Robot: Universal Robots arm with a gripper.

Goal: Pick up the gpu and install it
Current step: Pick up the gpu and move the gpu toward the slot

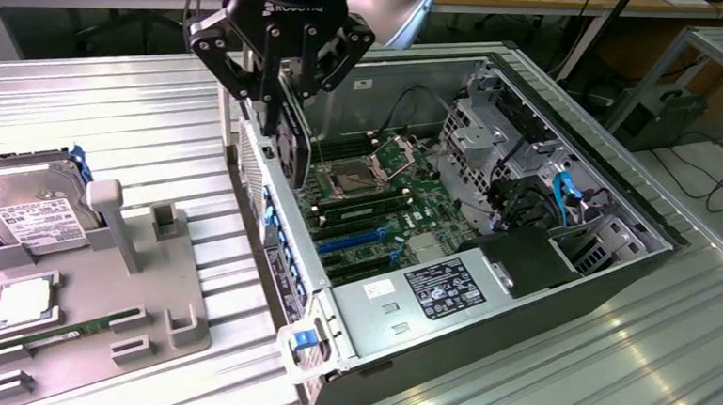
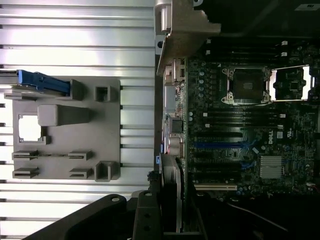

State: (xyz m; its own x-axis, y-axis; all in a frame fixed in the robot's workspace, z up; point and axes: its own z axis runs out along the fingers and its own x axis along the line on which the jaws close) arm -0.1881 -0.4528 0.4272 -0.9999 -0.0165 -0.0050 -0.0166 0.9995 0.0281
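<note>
Arm comes straight down from above, wrist vertical, tool (image 1: 281, 92) pointing at bench (image 1: 103, 121). Tool's 2 fingers clamped on gpu (image 1: 293, 147). gpu hangs upright, edge-on, at rear wall of open computer case (image 1: 609, 166), lower end over motherboard (image 1: 386, 213); contact with slot cannot be told. Grey holder (image 1: 102, 337) at exterior view's left carries hard drive (image 1: 28, 215), memory stick (image 1: 71, 328).

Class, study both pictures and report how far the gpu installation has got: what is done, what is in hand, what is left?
Done: the gpu is picked up and is clear of the grey parts tray.
In hand: the pincer grips it on edge, hanging over the rear wall of the open computer case.
Left: the card is not seated; the blue motherboard slots stand empty.
</note>
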